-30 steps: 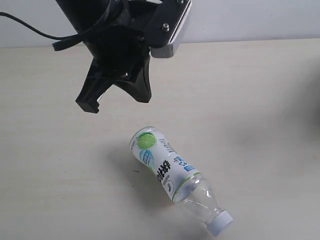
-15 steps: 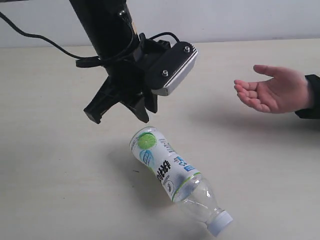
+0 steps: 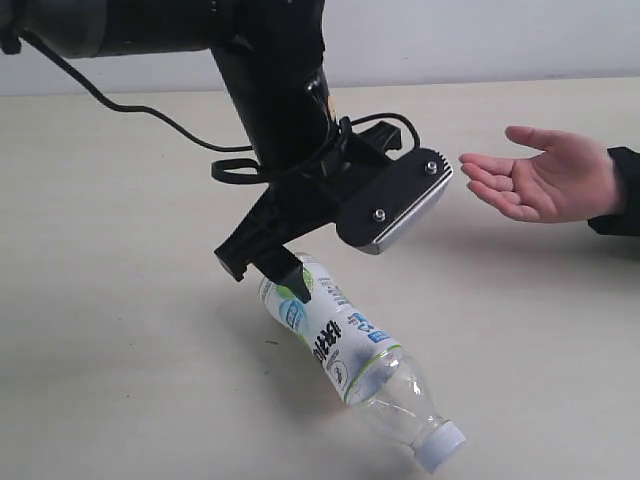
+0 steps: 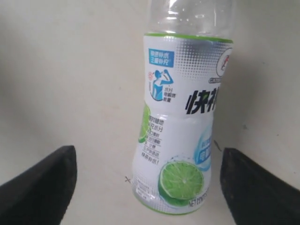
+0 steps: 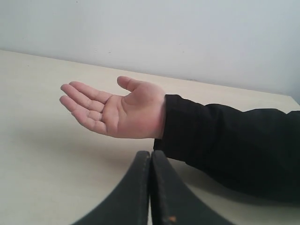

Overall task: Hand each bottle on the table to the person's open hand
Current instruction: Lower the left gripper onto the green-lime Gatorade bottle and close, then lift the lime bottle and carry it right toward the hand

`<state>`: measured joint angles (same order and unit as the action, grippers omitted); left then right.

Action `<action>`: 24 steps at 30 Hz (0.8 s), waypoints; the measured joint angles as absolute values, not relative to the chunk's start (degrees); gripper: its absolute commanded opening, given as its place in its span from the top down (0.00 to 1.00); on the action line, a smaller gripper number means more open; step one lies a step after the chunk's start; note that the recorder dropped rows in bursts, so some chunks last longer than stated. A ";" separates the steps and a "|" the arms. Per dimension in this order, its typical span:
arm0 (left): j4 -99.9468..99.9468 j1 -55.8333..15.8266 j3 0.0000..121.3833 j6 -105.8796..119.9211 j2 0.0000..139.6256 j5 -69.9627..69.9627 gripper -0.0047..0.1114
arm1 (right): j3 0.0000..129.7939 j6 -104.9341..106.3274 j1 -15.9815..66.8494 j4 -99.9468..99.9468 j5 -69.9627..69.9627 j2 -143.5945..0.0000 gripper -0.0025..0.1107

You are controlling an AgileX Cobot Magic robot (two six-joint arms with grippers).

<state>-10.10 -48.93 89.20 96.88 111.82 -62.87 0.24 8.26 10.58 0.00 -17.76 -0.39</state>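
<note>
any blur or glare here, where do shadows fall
Exterior view: sharp, soft light; the lime bottle casts a faint shadow on the table. Left wrist view: label crisp, the left gripper's fingers at the edges blurred. Right wrist view: the hand sharp, the shut right gripper soft; no strong glare.

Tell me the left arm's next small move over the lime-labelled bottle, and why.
Probably lower the left end effector slightly, so its open jaws straddle the clear plastic lime-labelled bottle. It lies on its side on the pale beige table, the fingers flank its base end without touching, and the person's bare open hand waits palm up.
</note>
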 measured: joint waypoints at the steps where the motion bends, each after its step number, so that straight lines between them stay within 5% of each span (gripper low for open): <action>1: -9.97 -48.93 89.20 96.88 112.22 -62.87 0.29 | 0.24 8.26 10.58 0.00 -17.76 -0.39 0.98; 24: -12.19 -50.54 78.86 95.52 114.26 -48.93 0.18 | 0.24 8.26 10.58 0.00 -17.76 -0.39 0.98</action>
